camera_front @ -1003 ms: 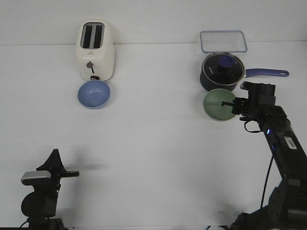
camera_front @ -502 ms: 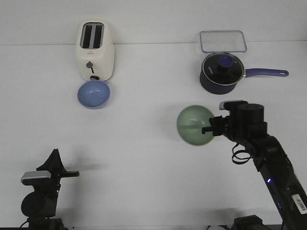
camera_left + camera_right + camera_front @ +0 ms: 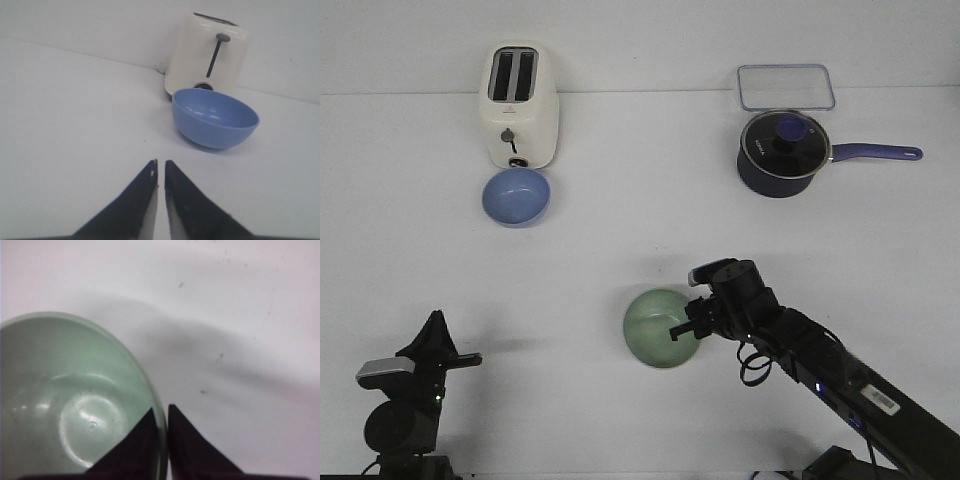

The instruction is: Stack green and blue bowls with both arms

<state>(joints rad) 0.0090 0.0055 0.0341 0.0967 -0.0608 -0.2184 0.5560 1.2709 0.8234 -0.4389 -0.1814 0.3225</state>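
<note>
1. Two bowls on the white table (image 3: 620,200), well apart: blue bowl (image 3: 516,195) at far left, green bowl (image 3: 662,328) near the middle, toward the near edge.
2. Blue bowl upright, mouth up, just in front of the cream toaster (image 3: 519,104); whether touching the toaster or just clear of it cannot be told. Seen again in the left wrist view as blue bowl (image 3: 215,118) with toaster (image 3: 207,57) right behind.
3. Green bowl gripped at its right rim by the right gripper (image 3: 678,329), one prong inside the bowl, the other outside, rim pinched between. Clear in the right wrist view: green bowl (image 3: 75,405), right gripper (image 3: 162,425) clamped on the thin rim. Bowl mouth roughly upward; whether resting on the table or held just above it cannot be told.
4. Right arm (image 3: 820,375) stretched in from the near right corner toward the middle.
5. Left gripper (image 3: 160,170) with prongs pressed almost together, holding nothing, low at the near left corner, pointed toward the blue bowl but well apart from it. Left arm (image 3: 405,400) folded back at the near left edge.
6. Far right: dark navy saucepan (image 3: 782,152) with glass lid, handle pointing right, and a clear rectangular container (image 3: 786,86) just behind it.
</note>
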